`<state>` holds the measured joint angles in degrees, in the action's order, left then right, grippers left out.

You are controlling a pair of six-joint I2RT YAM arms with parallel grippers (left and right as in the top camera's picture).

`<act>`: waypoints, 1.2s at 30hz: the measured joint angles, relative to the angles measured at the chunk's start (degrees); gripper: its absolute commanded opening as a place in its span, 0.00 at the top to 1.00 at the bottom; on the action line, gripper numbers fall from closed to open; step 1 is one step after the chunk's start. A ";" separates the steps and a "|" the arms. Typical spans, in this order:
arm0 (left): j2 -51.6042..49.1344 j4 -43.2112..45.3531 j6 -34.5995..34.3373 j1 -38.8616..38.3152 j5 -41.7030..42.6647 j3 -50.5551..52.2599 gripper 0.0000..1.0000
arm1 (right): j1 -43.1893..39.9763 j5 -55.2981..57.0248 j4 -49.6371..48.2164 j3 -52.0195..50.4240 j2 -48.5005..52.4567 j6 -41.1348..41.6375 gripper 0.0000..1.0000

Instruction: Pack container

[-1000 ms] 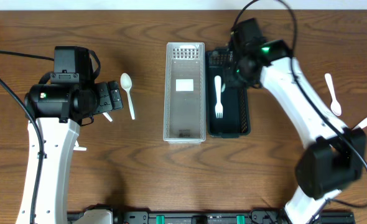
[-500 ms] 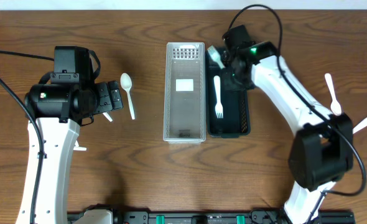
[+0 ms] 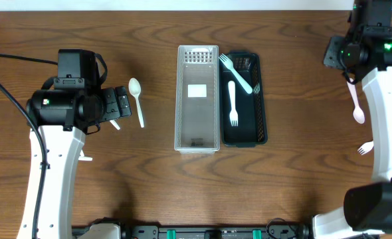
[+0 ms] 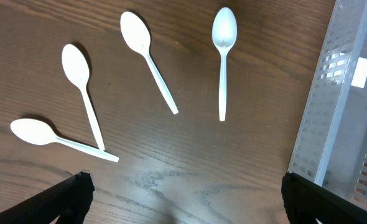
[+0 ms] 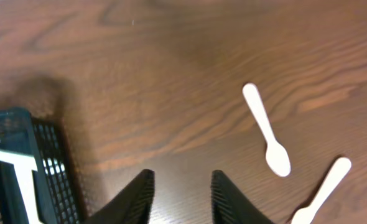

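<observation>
Dark wooden table (image 3: 156, 186) bears scattered white spoons (image 4: 222, 68); left gripper (image 4: 183, 193) and right gripper (image 5: 180, 193) gape apart.

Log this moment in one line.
black tray: two forks | left end effector: open, over spoons | right end effector: open, empty

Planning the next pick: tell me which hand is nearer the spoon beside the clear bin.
Left. The left hand hovers just beside the spoon; the right hand is far off, past the black tray.
</observation>
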<state>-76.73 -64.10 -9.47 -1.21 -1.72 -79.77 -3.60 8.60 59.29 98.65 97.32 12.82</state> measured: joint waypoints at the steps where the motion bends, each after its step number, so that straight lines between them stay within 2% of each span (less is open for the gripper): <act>1: 0.00 0.00 0.00 0.00 0.00 0.00 0.02 | 0.07 -1.22 0.24 -0.09 0.61 -0.68 0.85; 3: 0.00 0.00 0.00 0.00 0.00 0.00 0.02 | 1.25 -2.97 0.55 -0.15 1.42 -2.71 0.98; 10: 0.00 0.00 0.00 0.00 -0.02 0.00 0.02 | 12.48 -4.11 -1.29 -0.17 3.26 -7.37 0.99; 16: 0.00 0.00 0.00 0.00 -0.02 0.00 0.02 | 19.61 -4.28 -4.35 -0.17 11.17 -10.34 0.99; 22: 0.00 -0.02 0.00 0.00 0.00 0.00 0.02 | 20.24 -4.33 -9.09 -0.22 17.94 -11.37 0.99; 29: 0.00 -0.02 0.00 0.00 0.00 0.00 0.02 | 20.41 -4.26 -17.92 -0.24 18.71 -15.39 0.99; 36: 0.00 -0.02 0.00 0.00 0.00 0.00 0.02 | 20.65 -4.26 -17.14 -0.24 20.81 -16.22 0.99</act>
<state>-76.73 -64.12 -9.47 -1.21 -1.72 -79.77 17.06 4.34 42.15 98.41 118.13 -3.40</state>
